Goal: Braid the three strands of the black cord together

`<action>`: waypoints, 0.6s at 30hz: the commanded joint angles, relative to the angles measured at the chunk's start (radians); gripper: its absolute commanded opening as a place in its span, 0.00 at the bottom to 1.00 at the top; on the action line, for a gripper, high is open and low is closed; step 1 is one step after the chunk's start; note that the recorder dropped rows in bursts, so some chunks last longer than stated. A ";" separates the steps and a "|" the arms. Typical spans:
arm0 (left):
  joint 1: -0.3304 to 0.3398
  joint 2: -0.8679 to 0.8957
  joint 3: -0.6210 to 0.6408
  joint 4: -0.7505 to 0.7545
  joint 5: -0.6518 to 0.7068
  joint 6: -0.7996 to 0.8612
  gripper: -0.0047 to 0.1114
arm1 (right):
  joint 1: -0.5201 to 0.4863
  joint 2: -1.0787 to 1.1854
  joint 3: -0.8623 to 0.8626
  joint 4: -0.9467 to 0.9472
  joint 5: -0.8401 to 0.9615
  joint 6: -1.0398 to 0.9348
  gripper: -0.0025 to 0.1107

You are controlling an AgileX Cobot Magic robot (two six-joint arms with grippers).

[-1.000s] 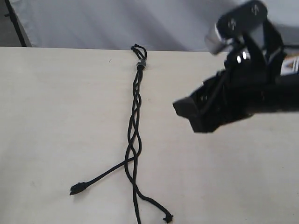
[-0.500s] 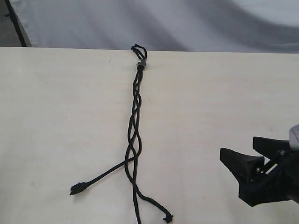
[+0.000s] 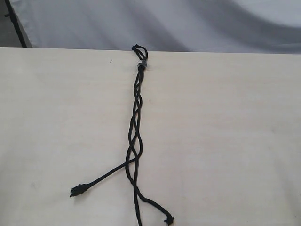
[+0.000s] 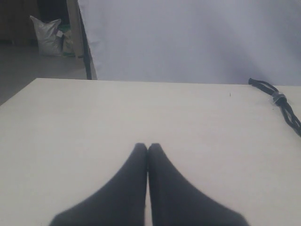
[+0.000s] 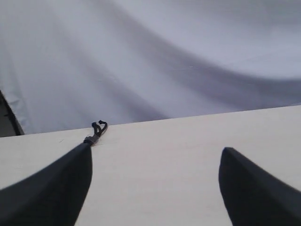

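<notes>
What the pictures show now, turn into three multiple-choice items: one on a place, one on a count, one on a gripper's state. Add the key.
1. The black cord's loop lies: A. at the table edge by the backdrop; B. mid-table; C. off the table.
2. Knotted tips in the exterior view: A. one; B. two; C. four.
3. The left gripper is: A. wide open; B. shut, empty; C. shut on a strand.
Key: A, the loop sits at that edge; B, the third strand runs out of frame; B, its fingers meet with nothing between.
</notes>
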 commanded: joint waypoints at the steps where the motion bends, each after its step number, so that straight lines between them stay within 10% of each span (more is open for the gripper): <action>1: 0.001 -0.004 0.002 -0.004 0.005 -0.001 0.05 | -0.035 -0.109 0.003 -0.009 0.122 0.000 0.65; 18: 0.001 -0.004 0.002 -0.004 0.005 -0.001 0.05 | -0.035 -0.127 0.003 -0.013 0.214 -0.023 0.65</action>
